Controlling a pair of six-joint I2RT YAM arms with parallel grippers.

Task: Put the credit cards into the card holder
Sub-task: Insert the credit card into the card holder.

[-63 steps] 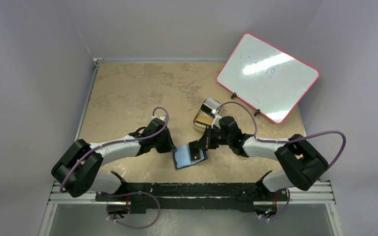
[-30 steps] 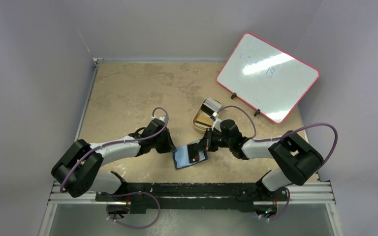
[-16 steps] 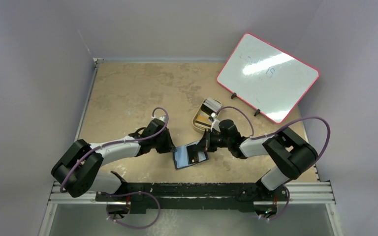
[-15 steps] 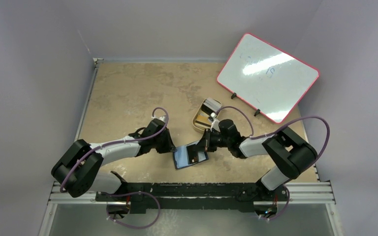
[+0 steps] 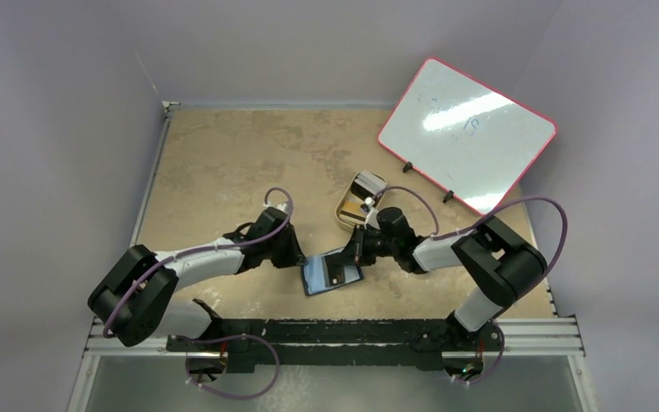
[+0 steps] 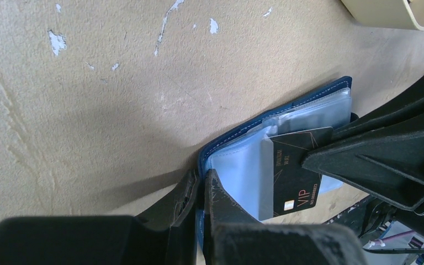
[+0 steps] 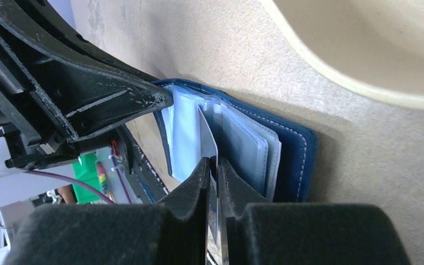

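The navy-blue card holder [image 5: 329,273] lies open on the table between the two arms, its clear sleeves fanned out [image 6: 309,113]. My left gripper [image 6: 201,185] is shut on the holder's left edge. A black credit card [image 6: 297,168] marked VIP sits partly inside a clear sleeve. My right gripper [image 7: 213,165] pinches that card's outer end, with the thin card [image 7: 207,138] edge-on between the jaws. In the top view the right gripper [image 5: 353,255] is at the holder's right side. More credit cards [image 5: 365,186], silver and tan, lie in the tray.
A tan oval tray [image 5: 344,216] sits just behind the holder, close to the right wrist; its rim [image 7: 331,77] fills the upper right wrist view. A pink-framed whiteboard [image 5: 468,133] stands at the back right. The left finger [image 7: 116,102] is beside the holder.
The right gripper has pushed the black card a little further left into the holder, and its elbow has swung inward. The left gripper has held still on the holder.
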